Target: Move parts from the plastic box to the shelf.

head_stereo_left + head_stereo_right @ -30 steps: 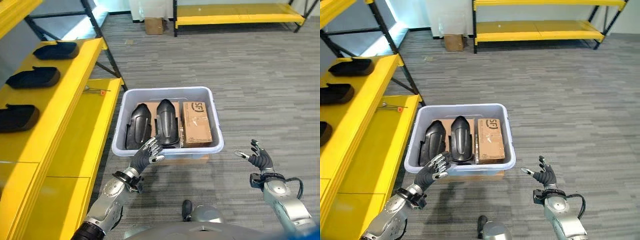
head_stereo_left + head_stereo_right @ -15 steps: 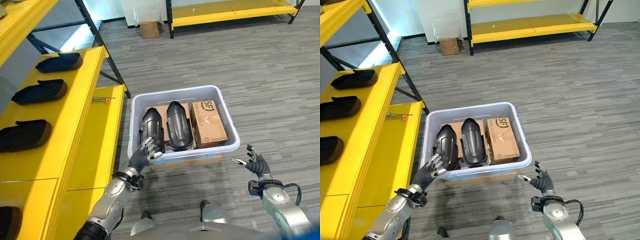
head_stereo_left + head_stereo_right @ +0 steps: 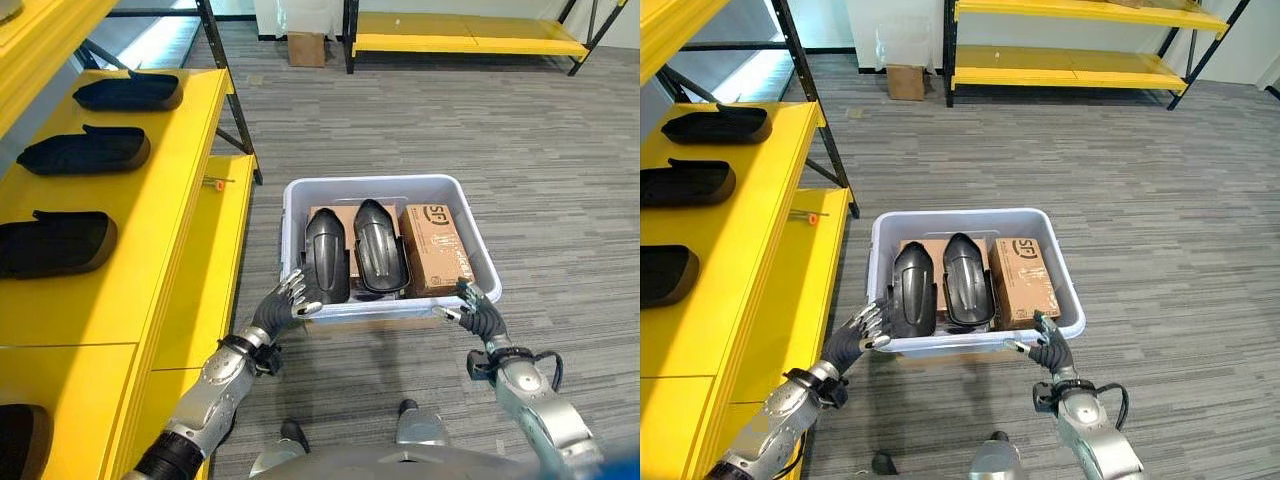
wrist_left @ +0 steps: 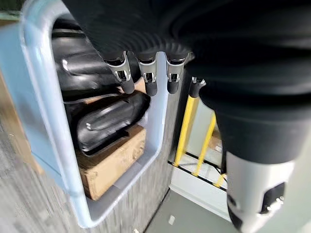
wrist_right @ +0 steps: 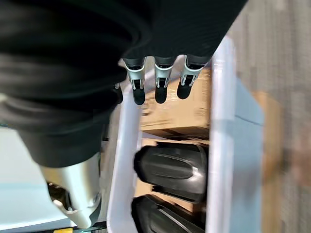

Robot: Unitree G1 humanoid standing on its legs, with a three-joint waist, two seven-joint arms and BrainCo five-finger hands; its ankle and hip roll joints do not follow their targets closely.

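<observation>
The plastic box (image 3: 478, 262) is pale grey plastic, smooth with a faint sheen. Both parts (image 3: 327, 254) in it look like black moulded plastic, glossy on their ridges. Beside them sits a brown matt cardboard carton (image 3: 434, 248). The shelf (image 3: 150, 215) is smooth yellow-painted board on black metal posts; the floor (image 3: 520, 140) is grey ribbed carpet

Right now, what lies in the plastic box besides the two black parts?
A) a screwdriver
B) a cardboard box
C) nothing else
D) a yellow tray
B: a brown cardboard box lies beside the two black parts inside the plastic box.
</observation>
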